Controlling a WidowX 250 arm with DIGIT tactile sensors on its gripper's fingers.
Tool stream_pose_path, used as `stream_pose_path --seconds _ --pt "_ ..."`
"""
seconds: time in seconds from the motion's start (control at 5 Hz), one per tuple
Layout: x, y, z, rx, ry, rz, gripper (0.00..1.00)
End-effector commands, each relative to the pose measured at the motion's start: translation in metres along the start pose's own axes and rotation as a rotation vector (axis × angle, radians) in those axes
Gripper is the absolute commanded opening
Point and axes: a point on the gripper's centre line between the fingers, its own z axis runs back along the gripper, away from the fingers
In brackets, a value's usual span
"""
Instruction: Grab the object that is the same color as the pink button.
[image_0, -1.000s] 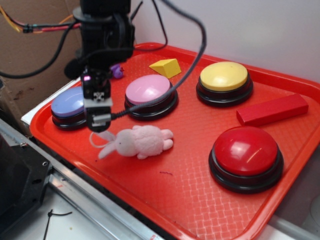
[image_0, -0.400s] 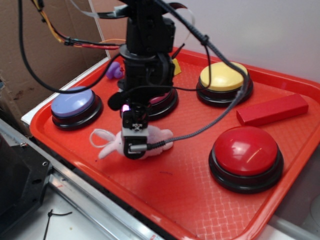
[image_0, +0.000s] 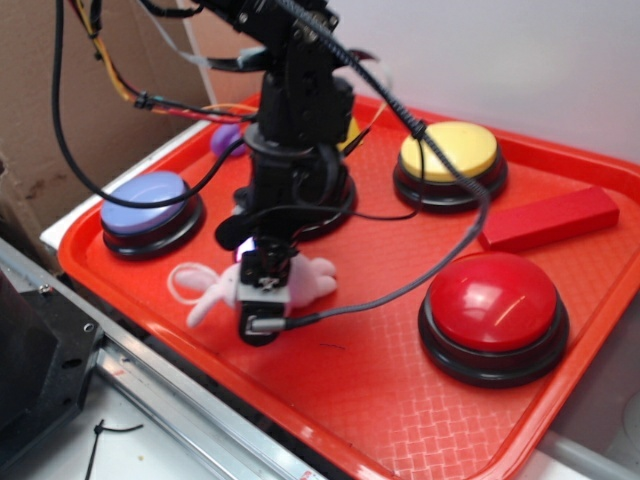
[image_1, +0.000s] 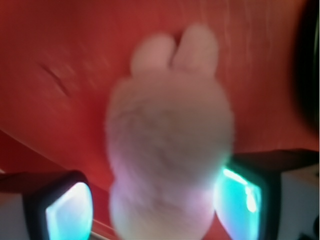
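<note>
Wrist view shows the gripper (image_1: 152, 205) spread apart, with one finger (image_1: 65, 212) at the lower left and the other at the lower right, and the plush bunny (image_1: 170, 150) lies between them. The picture is blurred, so I cannot tell if the fingers touch the fur. The two feet of the bunny point toward the top of this view, over the red tray (image_1: 65, 60).

In the exterior view the gripper (image_0: 262, 300) is low over the middle of the plush bunny (image_0: 215, 290), which lies flat near the front left edge of the tray (image_0: 380, 400). Its looped ears reach to the left. The arm stands in front of the pink button (image_0: 335, 205) and hides most of it. The lavender-blue button (image_0: 145, 198) is at the left, and the red button (image_0: 490, 300) is at the right.
</note>
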Motion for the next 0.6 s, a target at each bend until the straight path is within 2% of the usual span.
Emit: stream_pose_path --seconds 0.0,0.2,0.4 --pt "-0.008 -0.005 -0.01 -0.012 -0.001 0.008 0.0" --pt "-0.018 -0.006 0.021 0.008 -0.051 0.037 0.0" --pt "-0.06 -0.008 0.058 0.042 -0.154 0.31 0.0"
